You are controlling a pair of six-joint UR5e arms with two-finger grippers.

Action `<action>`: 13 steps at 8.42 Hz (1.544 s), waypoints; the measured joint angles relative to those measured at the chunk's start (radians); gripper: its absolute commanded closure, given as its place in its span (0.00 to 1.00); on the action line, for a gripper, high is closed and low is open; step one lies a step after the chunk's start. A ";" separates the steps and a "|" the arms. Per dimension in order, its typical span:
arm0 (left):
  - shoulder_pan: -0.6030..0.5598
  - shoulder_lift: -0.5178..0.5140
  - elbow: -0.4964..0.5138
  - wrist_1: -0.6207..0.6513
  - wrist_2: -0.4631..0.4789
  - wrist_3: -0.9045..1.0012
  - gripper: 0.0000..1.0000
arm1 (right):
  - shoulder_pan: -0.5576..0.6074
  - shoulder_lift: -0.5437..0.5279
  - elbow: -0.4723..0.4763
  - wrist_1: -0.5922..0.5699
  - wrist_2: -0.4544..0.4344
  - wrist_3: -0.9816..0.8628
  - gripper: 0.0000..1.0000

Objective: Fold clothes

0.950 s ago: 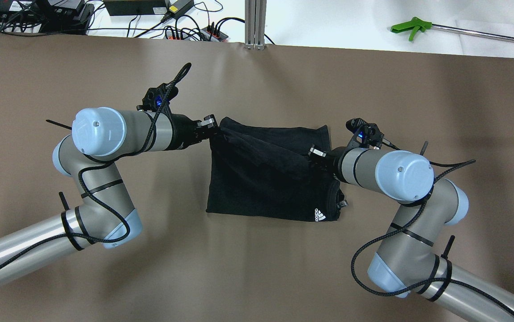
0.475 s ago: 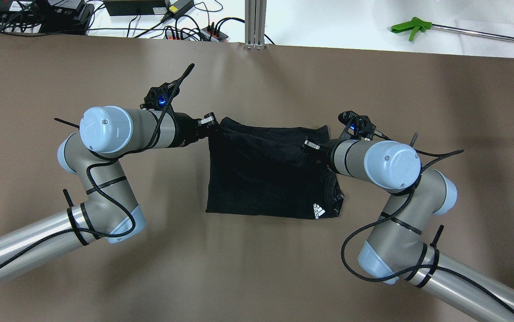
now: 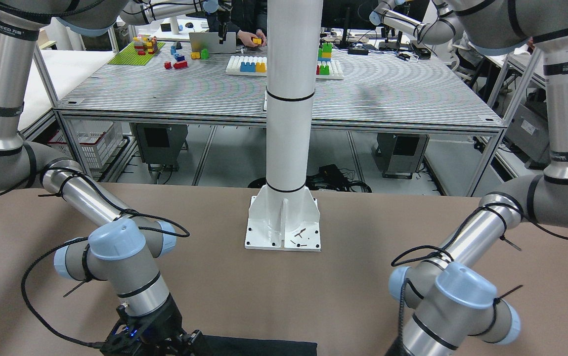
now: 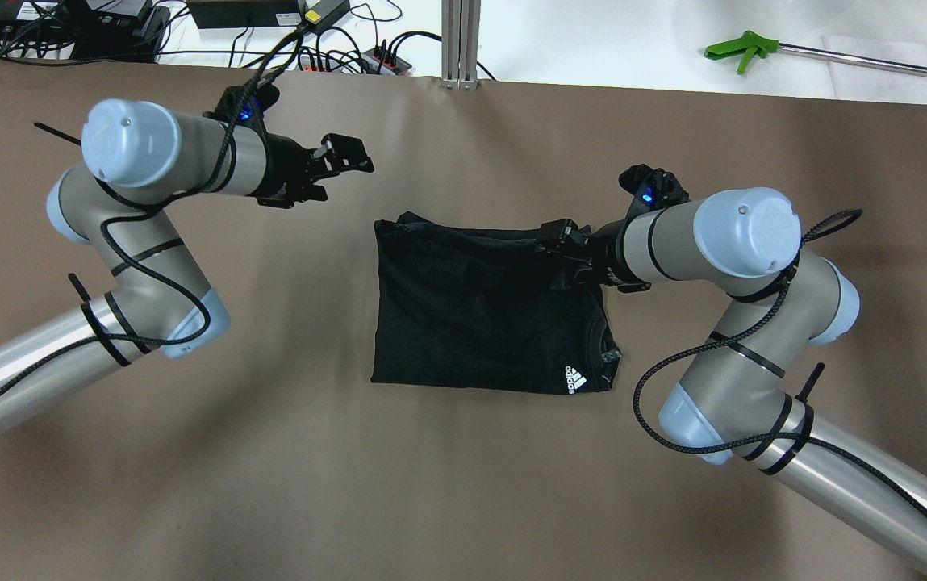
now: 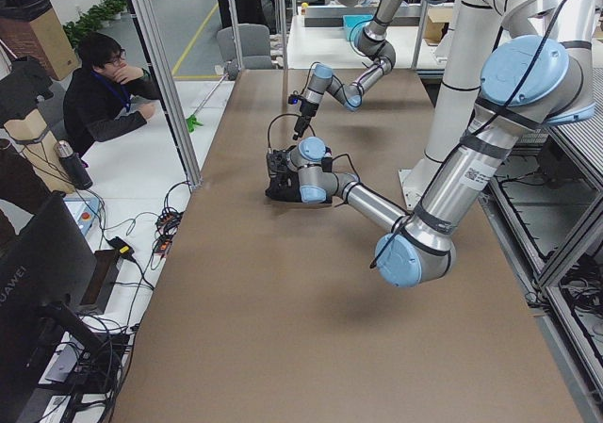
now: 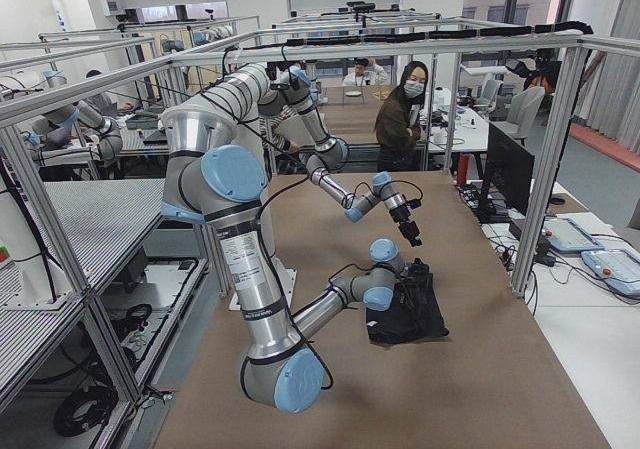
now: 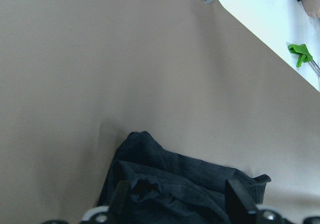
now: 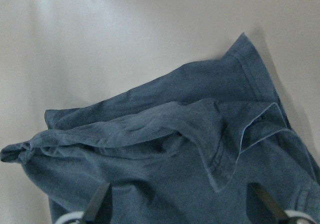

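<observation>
Because the black garment (image 4: 471,315), folded at the middle of the table (image 4: 463,484), looks soft, light and limp, its rumpled far edge seems the best hold; right tool (image 4: 553,246) hovers there spread wide, left tool (image 4: 357,157) likewise parted, well clear.

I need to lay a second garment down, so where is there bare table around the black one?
Widest bare patch: the near strip of brown table between the black garment and the robot, flanked by both forearms. The far strip beyond the garment is also free. Crowded: left hand off its far left corner, right hand over its far right corner.
</observation>
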 measured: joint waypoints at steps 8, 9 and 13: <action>-0.210 0.036 0.074 -0.001 -0.264 0.175 0.06 | -0.205 0.131 -0.048 -0.312 -0.227 -0.133 0.06; -0.211 0.039 0.075 -0.002 -0.265 0.177 0.06 | -0.182 0.166 -0.119 -0.310 -0.246 -0.177 0.06; -0.210 0.043 0.087 -0.004 -0.256 0.179 0.06 | -0.015 0.333 -0.504 -0.171 -0.278 -0.384 0.06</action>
